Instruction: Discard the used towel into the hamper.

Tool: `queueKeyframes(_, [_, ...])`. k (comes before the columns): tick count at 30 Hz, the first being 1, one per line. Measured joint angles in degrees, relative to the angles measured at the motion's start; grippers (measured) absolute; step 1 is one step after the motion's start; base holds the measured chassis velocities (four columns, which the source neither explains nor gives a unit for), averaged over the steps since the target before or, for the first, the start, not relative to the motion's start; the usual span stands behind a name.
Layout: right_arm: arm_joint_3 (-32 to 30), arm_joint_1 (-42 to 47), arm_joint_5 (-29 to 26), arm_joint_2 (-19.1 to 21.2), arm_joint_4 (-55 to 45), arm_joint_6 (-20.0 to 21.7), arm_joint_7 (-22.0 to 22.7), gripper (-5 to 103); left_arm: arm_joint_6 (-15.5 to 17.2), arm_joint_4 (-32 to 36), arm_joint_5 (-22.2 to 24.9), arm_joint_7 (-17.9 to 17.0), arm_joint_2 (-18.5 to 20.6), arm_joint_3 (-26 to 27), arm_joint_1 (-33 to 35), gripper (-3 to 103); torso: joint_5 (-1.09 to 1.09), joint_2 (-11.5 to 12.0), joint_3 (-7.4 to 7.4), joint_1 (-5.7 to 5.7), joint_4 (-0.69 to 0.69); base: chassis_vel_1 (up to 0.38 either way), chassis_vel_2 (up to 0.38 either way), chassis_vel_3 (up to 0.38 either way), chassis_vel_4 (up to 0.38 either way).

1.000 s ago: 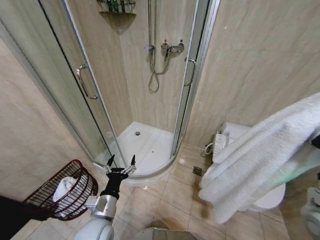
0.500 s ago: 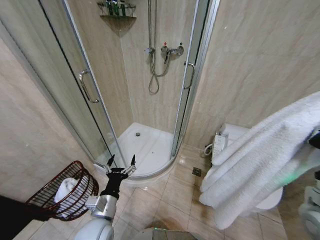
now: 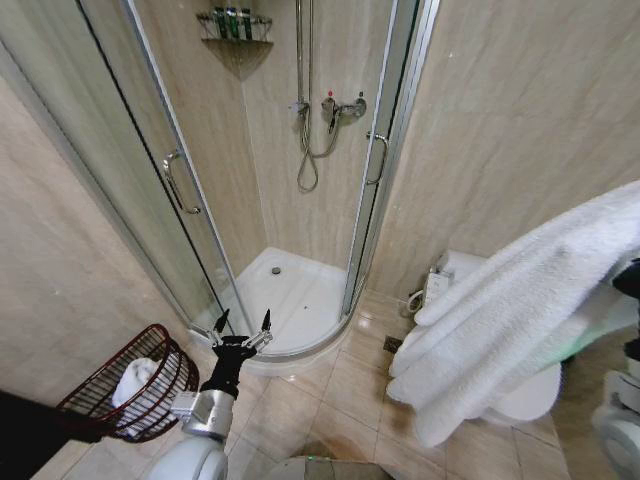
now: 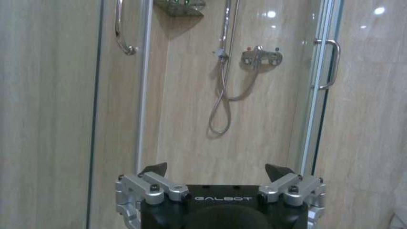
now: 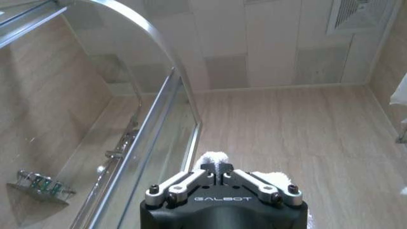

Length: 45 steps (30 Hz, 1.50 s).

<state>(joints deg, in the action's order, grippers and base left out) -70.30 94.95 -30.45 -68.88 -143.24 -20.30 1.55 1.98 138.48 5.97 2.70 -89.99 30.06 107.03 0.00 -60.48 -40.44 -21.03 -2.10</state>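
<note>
A big white towel point(image 3: 510, 310) hangs folded at the right in the head view, held up off the floor. In the right wrist view my right gripper point(image 5: 216, 172) is shut on a tuft of the towel point(image 5: 215, 160), pointing up toward the ceiling. The hamper point(image 3: 165, 385), a dark red wire basket, stands on the floor at the lower left with a white cloth point(image 3: 130, 380) inside it. My left gripper point(image 3: 240, 335) is open and holds nothing, raised just right of the hamper and facing the shower point(image 4: 222, 95). In the left wrist view its fingers point(image 4: 156, 169) stand wide apart.
A corner shower with curved glass doors point(image 3: 150, 170) and a white tray point(image 3: 290, 295) lies straight ahead. A white toilet point(image 3: 530, 395) stands behind the towel at the right. Tiled floor point(image 3: 330, 400) is free between hamper and toilet.
The whole head picture has shifted slightly, so the camera has moved. The towel sits a little farther left in view. The left arm has kept its pose.
</note>
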Motion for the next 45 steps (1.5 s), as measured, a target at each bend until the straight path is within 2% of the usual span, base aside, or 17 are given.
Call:
queueKeyframes(7, [0.6,0.2,0.2,-1.1,0.0,-0.2,-0.1,2,0.0,0.0,0.0,0.0,0.0,0.0,0.0,100,0.01,-1.9,-1.11,-0.82,0.00,0.000,0.000,0.000,0.000])
queueKeyframes(28, [-0.5,1.0,0.4,-0.2,0.0,-0.5,-0.5,2,0.0,0.0,0.0,0.0,0.0,0.0,0.0,100,0.01,-8.0,-4.41,-3.57,0.00,0.000,0.000,0.000,0.000])
queueKeyframes(45, [-0.9,2.1,1.1,-1.1,0.0,-0.5,-0.6,2,0.0,0.0,0.0,0.0,0.0,0.0,0.0,100,0.00,-13.2,-7.33,-5.92,0.00,0.000,0.000,0.000,0.000])
